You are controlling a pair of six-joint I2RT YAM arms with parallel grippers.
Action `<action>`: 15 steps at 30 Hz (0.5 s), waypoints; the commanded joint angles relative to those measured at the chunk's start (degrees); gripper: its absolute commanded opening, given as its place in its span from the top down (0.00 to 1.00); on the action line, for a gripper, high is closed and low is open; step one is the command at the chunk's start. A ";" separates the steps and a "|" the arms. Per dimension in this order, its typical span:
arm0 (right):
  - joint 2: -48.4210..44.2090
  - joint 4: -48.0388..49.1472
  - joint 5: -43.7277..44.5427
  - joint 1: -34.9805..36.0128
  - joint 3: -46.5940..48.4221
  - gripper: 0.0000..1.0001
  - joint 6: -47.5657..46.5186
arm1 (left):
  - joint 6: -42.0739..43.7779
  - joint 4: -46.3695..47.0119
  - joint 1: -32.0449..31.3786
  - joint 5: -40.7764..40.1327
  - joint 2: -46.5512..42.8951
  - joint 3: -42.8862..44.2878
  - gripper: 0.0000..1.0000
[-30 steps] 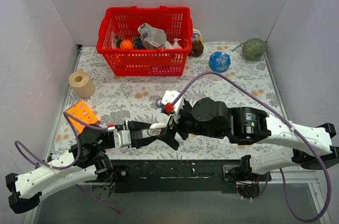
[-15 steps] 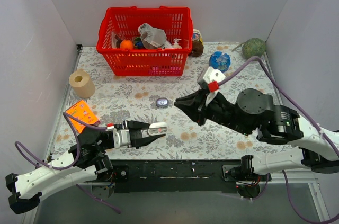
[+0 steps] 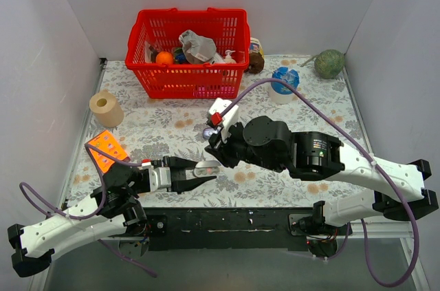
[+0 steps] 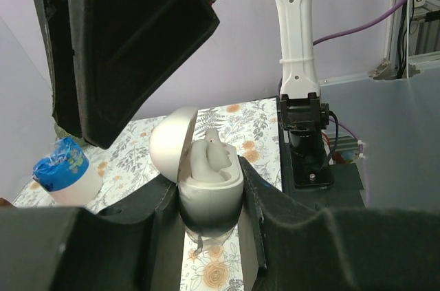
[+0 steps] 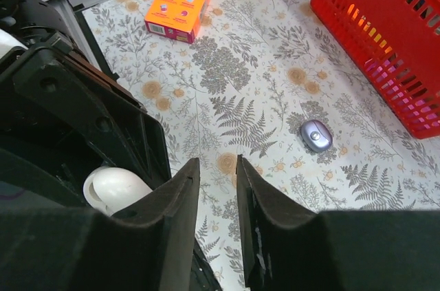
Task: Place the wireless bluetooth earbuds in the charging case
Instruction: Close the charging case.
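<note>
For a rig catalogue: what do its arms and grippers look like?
The left arm and right arm have white links and black joints; each trails a purple cable. The left gripper and right gripper have black, blocky fingers. A red-and-white mount tops the right wrist.

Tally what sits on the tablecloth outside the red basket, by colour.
Orange box: 1
Tan paper roll: 1
Lavender rounded item: 1
Blue-topped tub: 1
Green ball: 1
Brown jar: 1
Total: 6
</note>
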 commanded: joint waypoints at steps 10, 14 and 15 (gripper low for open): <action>-1.05 0.19 -10.01 -0.06 0.52 0.65 0.88 | -1.28 2.47 -0.27 -1.60 0.41 0.80 1.00; -1.32 0.28 -11.42 0.03 -0.10 0.66 0.79 | -1.63 2.99 -0.27 -2.13 0.41 0.45 1.00; -1.41 0.28 -11.43 0.03 -0.19 0.66 0.88 | -1.80 3.08 -0.27 -2.48 0.50 0.36 1.00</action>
